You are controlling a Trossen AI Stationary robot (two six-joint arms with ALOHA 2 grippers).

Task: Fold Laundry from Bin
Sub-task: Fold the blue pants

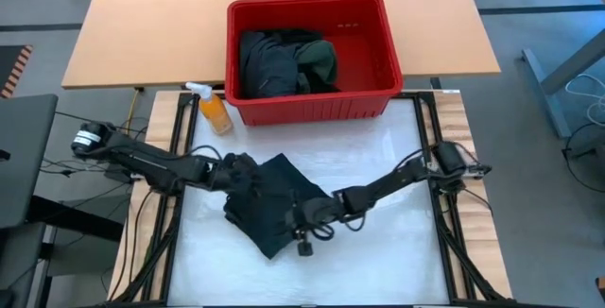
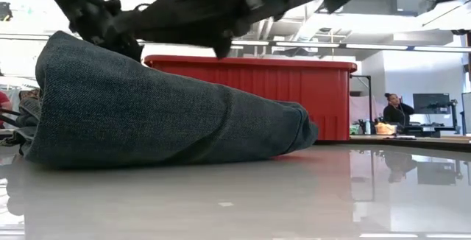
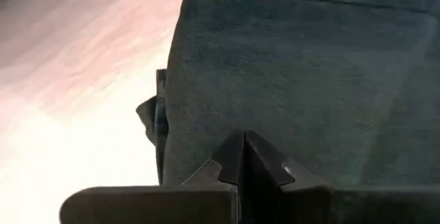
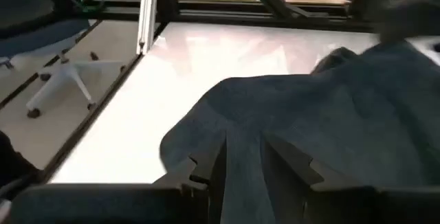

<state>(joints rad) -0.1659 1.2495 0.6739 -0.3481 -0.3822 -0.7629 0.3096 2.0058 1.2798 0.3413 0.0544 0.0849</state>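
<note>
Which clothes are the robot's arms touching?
The dark garment spread on the white table, under both end effectors; the other clothes sit untouched in the red bin.
</note>
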